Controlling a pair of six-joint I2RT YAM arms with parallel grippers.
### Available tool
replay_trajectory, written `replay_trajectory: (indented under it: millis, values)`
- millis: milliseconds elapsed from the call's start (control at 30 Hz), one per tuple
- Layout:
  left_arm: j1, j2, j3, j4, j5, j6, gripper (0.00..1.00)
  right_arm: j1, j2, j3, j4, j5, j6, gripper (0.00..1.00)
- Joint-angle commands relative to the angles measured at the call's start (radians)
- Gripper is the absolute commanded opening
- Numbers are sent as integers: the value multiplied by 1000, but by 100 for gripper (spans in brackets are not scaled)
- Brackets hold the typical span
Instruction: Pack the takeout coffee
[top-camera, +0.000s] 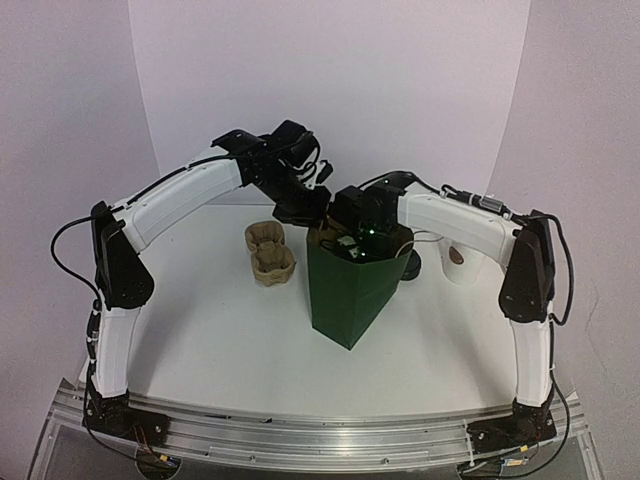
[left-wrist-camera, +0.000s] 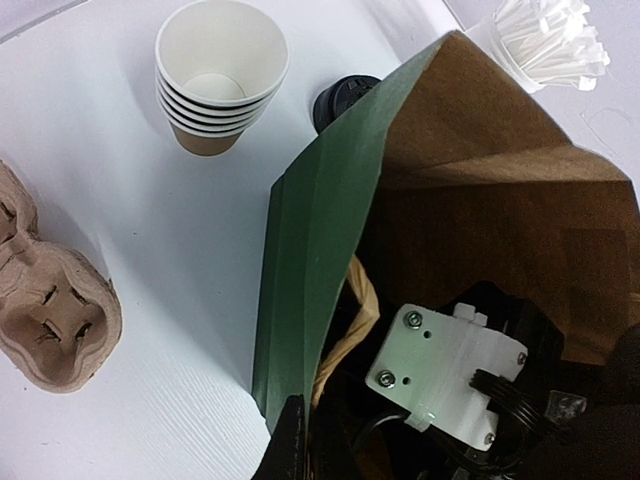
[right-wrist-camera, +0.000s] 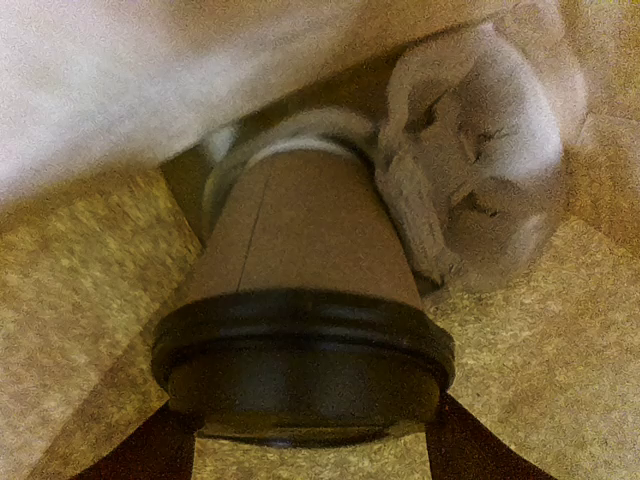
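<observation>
Right gripper (right-wrist-camera: 308, 418) is down inside the green paper bag (top-camera: 345, 290), and its two dark fingers (right-wrist-camera: 160, 450) stand wide, one pressed against each side of the black lid (right-wrist-camera: 300, 370) of the takeout coffee (right-wrist-camera: 300, 250). So I have the cup pinched at the lid. The cup is wholly inside the bag, with brown paper on every side of it.

Its long axis runs straight away from my wrist. The domed lid faces back toward me and the narrower base points away, deeper into the bag. The kraft wall tapers from lid to base, and its seam runs lengthwise a little left of centre. A pale ring shows around the far end. I cannot tell what it is, or whether the base touches the bottom of the bag. Just to the right of the base lies a crumpled whitish lump (right-wrist-camera: 490, 150), too blurred to name.

My left gripper (left-wrist-camera: 292, 442) is pressed together at the bag's rim, with the green wall running into its jaws beside a twisted paper handle (left-wrist-camera: 352, 320). From that wrist I see the bag's mouth gaping and my right arm's white mount (left-wrist-camera: 440, 370) sunk in it.

Outside the bag, on the white table (top-camera: 220, 330), stand a stack of kraft cups (left-wrist-camera: 220, 75) with their mouths up and a spare black lid (left-wrist-camera: 340, 100) just behind the bag's edge. A cup of white wrapped sticks (left-wrist-camera: 550, 40) is at the far corner, and the pulp carrier tray (top-camera: 268, 250) lies to the bag's left.
</observation>
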Motion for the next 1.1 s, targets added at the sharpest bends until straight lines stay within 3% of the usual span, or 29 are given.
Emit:
replay_trajectory:
  millis: [0, 700, 1067]
  values:
    - [-9, -21, 67, 93, 24, 3, 0, 16, 26, -43, -234, 37, -4, 77]
    - [-9, -24, 11, 100, 48, 5, 0, 16, 76, -52, -195, 24, 6, 79]
    - [-9, -13, 2, 99, 51, 5, 0, 16, 43, -19, -182, 16, 14, 85]
